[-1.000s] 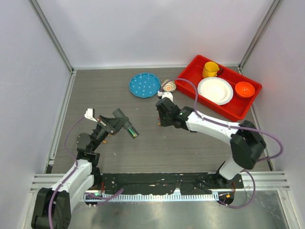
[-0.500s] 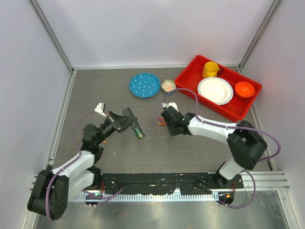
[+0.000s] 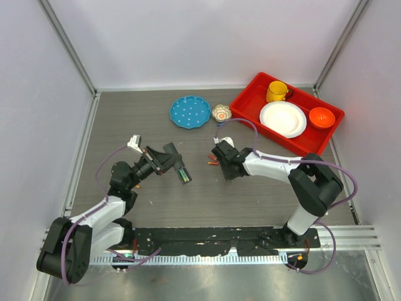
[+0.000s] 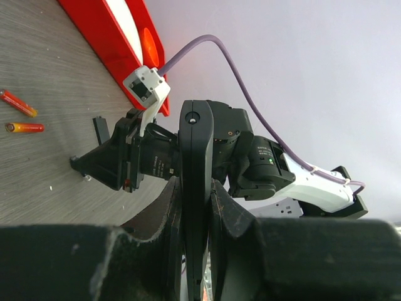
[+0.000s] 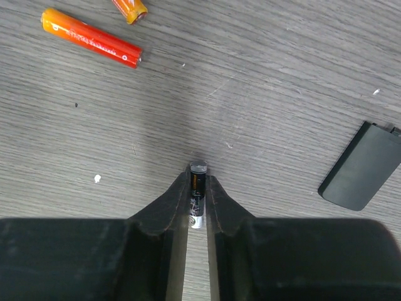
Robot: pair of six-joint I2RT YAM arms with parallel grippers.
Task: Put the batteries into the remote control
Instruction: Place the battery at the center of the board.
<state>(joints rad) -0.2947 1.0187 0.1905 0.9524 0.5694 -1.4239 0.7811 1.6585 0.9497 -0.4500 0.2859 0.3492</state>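
Grey table (image 5: 282,63), battery (image 5: 198,202) pinched in right tool (image 5: 198,179), remote (image 4: 195,141) in left tool (image 4: 195,186)

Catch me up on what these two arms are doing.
The left gripper holds the remote control clamped edge-on, up off the table. The right gripper pinches one dark battery between its fingertips, over the table near two orange sticks and a flat black piece. The battery is not yet in the remote control.

Black remote (image 4: 196,163); black battery (image 5: 198,195) with pale print; orange-red sticks (image 5: 91,39); blue, white-dotted plate (image 3: 190,111); red tray (image 3: 302,97); yellow mug (image 3: 276,91); orange bowl (image 3: 321,116); grey wood-grain table (image 3: 250,194).
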